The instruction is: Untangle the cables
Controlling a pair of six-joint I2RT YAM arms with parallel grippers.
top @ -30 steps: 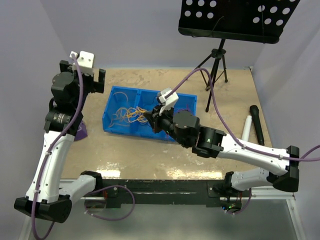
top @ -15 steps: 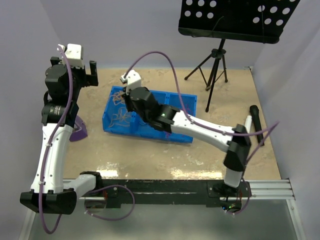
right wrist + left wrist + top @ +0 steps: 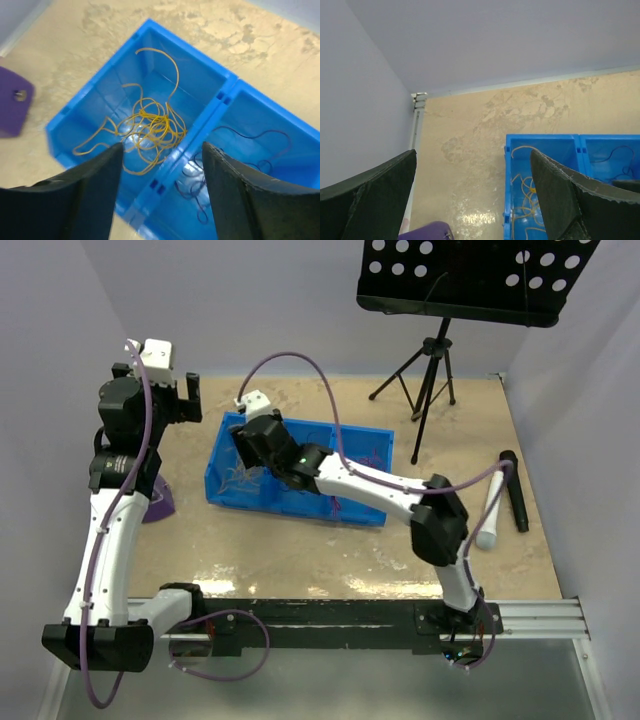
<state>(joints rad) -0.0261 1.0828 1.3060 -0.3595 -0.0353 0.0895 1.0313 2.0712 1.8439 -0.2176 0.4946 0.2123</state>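
Two tools, both released, nothing held. Right tool [image 3: 161,150] hangs over bin [image 3: 92,85], fingers spread. Orange-yellow cables [image 3: 150,127] tangled in bin's left compartment, frame centre; dark cables [image 3: 235,150] in adjoining compartment, lower right. Left tool [image 3: 472,165] spread wide, high over tabletop [image 3: 470,130], upper left of top view; bin sits lower right in its wrist frame.

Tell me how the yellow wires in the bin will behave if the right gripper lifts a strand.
Probably floppy: the yellow wires lie in loose curls on the bin floor. Likely the whole clump follows, since loops cross one another. Thin strands may slip from the right gripper.
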